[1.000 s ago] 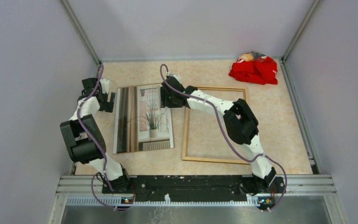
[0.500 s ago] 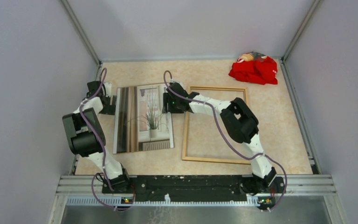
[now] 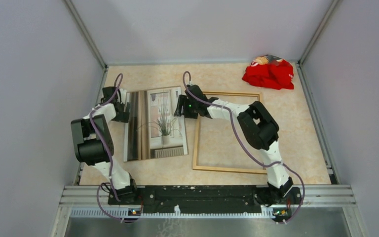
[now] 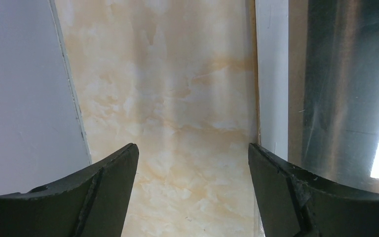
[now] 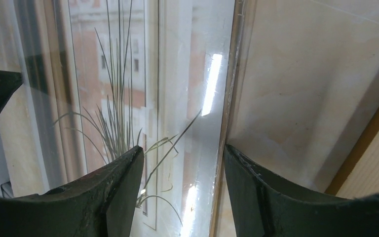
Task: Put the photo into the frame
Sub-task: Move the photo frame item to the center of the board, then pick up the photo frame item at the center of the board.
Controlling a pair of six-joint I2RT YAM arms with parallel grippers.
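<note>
Photo (image 3: 155,124) has slid slightly closer to the frame (image 3: 227,131) yet lies flat on the desk (image 3: 296,128) beside its left rail, my left tool (image 4: 192,150) and right tool (image 5: 183,150) both apart, so insertion remains.

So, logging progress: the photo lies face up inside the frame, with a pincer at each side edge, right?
Not inside: the top view shows the photo face up left of the frame. Left pincer and right pincer are at its side edges.
</note>
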